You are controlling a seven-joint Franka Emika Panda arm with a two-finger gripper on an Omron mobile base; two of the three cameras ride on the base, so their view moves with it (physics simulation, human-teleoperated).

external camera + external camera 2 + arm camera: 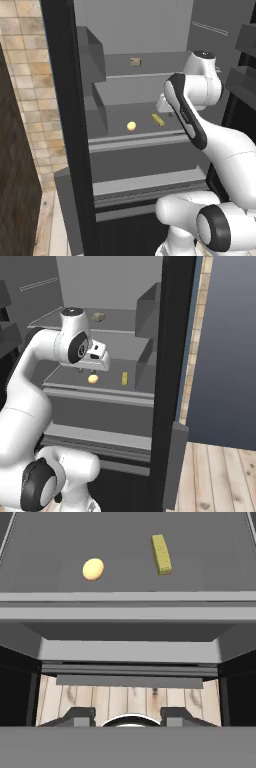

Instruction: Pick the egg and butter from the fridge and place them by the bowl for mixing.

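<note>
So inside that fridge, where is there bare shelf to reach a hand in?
On the shelf holding the egg and the butter, grey shelf lies bare between the two, and behind them to the back wall of the fridge. The shelf above is bare apart from a tan block. The gripper crowds that shelf's one end.

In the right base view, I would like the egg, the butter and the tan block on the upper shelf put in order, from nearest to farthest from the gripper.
1. The egg: on the middle shelf, just below the gripper.
2. The butter: same shelf, farther right.
3. The tan block: upper shelf, toward the back of the fridge.
</note>
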